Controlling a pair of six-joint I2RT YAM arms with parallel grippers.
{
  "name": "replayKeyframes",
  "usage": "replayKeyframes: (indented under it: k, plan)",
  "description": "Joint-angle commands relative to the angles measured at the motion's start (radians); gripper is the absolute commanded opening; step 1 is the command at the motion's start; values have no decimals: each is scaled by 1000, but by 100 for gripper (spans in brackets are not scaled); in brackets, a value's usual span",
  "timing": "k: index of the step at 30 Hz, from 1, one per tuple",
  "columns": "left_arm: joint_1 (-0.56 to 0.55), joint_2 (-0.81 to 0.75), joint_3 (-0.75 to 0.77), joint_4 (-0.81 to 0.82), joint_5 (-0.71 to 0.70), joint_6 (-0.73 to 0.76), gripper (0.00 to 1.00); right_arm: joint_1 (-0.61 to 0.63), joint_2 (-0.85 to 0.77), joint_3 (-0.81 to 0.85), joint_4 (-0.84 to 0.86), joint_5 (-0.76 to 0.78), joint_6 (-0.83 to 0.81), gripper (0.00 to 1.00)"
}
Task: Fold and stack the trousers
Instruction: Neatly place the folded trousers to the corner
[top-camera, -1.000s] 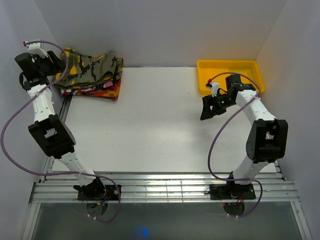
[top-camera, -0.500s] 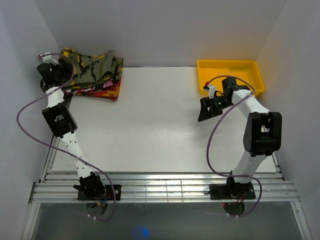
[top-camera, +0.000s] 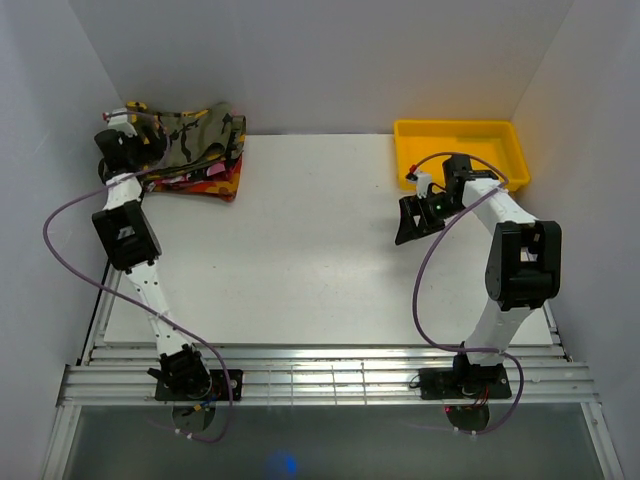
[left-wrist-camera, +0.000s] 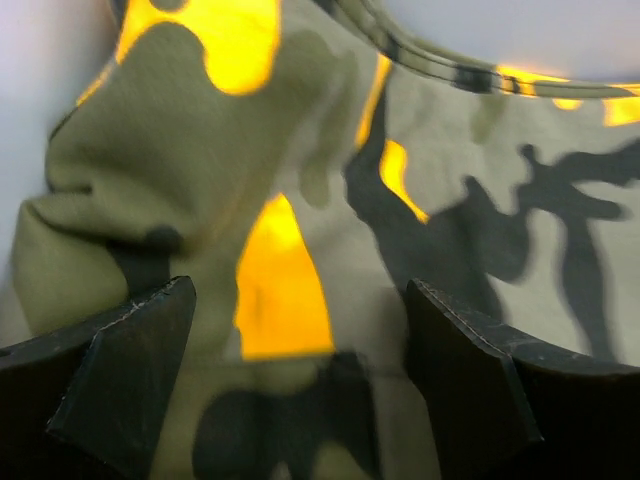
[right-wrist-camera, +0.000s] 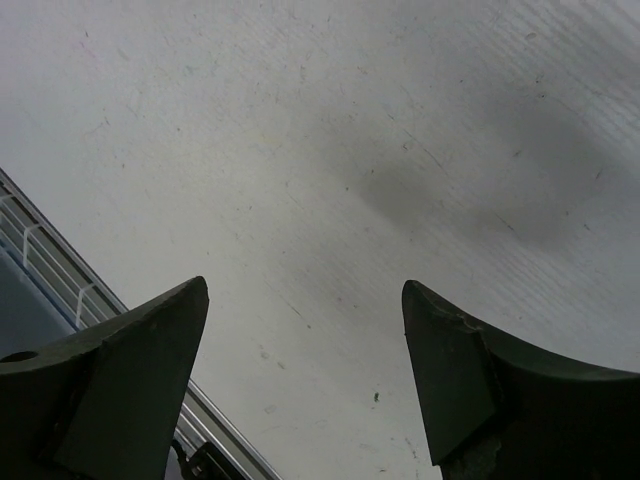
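While hanging close over the trousers (left-wrist-camera: 420, 200), holds left claw (left-wrist-camera: 300, 335) spread, pinching nothing. Holds right claw (right-wrist-camera: 305, 335) spread above counter (right-wrist-camera: 350, 150).

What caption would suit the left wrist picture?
Open left gripper close over the olive, yellow and black camouflage trousers.

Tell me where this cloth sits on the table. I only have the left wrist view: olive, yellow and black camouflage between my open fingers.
Observer: The trousers top a pile at the table's far left corner, lying over a red-orange patterned garment.
Operator: Where is the right gripper?
Observer: The right gripper hangs over bare table beside the yellow bin, fingers open, holding nothing.
Operator: Anything in that bin?
Observer: Nothing shows inside it in the top view.
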Motion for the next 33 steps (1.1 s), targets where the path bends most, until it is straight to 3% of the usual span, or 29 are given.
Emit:
replayKeyframes:
  k: [1, 4, 6, 13, 18, 24, 33]
  plan:
    - [-13, -233, 1, -186, 32, 28, 98, -1, -69, 69, -17, -5, -2, 86]
    - [-26, -365, 61, -404, 63, 41, 98, -1, -116, 99, -23, -1, 3, 95]
    - [-52, -457, 77, -574, 69, 101, 98, -1, -162, 100, -19, 4, 3, 90]
    - [-153, -795, -245, -887, 189, 198, 98, -1, -293, 39, -20, 21, -28, 90]
    - [-217, -1042, -675, -880, 275, 209, 98, 1, -424, -85, -10, 30, -62, 90]
    - [-234, -1263, -975, -875, 226, 233, 98, 1, -575, -305, 46, 87, -83, 90]
    - [-236, -1343, -1045, -894, 183, 276, 98, 1, -659, -418, 78, 99, -60, 90]
